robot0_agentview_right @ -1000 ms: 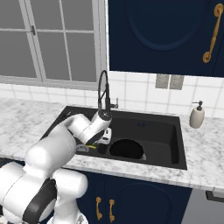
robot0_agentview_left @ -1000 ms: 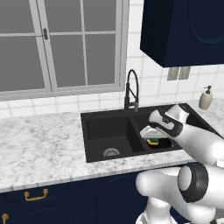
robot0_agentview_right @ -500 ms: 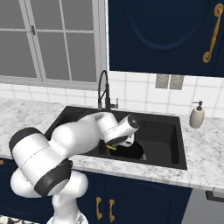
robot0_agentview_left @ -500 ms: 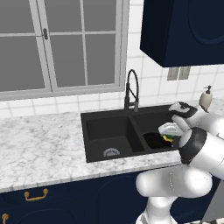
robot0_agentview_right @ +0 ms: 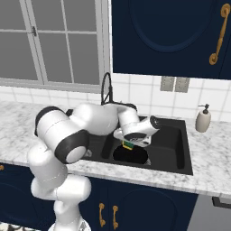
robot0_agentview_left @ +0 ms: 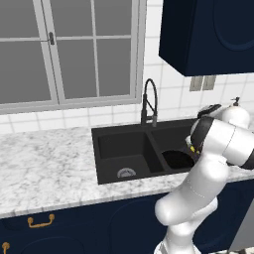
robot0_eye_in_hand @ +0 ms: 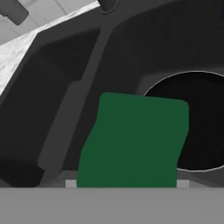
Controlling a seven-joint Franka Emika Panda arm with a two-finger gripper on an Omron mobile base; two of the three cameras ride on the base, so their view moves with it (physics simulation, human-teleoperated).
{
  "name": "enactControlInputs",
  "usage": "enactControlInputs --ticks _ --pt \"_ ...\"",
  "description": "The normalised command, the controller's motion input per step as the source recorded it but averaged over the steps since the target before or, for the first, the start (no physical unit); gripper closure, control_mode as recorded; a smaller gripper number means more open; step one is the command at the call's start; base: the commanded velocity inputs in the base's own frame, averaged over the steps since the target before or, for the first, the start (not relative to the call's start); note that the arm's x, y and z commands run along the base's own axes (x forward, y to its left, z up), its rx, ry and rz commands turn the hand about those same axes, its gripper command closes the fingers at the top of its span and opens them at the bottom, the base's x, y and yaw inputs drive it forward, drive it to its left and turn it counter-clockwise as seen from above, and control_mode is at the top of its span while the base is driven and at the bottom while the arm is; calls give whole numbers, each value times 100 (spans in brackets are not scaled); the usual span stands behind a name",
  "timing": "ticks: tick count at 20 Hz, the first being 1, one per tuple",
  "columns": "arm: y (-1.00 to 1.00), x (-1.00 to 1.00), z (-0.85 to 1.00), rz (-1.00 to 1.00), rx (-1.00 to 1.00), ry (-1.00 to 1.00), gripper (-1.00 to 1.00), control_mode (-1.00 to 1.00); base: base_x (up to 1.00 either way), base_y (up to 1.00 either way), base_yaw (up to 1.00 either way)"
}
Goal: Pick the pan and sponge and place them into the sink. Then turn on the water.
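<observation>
One sponge (robot0_eye_in_hand: 133, 142) held in my pincer (robot0_agentview_right: 131, 145), hanging just above pan (robot0_agentview_right: 131, 154) in sink's (robot0_agentview_right: 173, 153) right basin; drop goes straight down.

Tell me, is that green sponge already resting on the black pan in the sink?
Cannot tell. In the hand view the sponge overlaps the pan's rim, but no gap or contact shows; in the right base view it sits under the gripper.

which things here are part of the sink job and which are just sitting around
Part of the job:
- pan, already lying in the sink's right basin
- sponge, held in the gripper above the pan
- sink
- faucet, no water running yet

Just sitting around:
- soap dispenser on the counter right of the sink
- wall outlets
- window
</observation>
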Motion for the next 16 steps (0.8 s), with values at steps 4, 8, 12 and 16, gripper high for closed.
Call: enactControlInputs --ticks 4,8,12,16 --pt "-16 19 -24 -2 -1 0 100 -100 0 0 0" --pt "-12 23 -19 -8 -2 0 100 -100 0 0 0" --pt "-5 24 -28 -7 -3 0 100 -100 0 0 0" --pt "0 2 -32 -2 -4 0 100 -100 0 0 0"
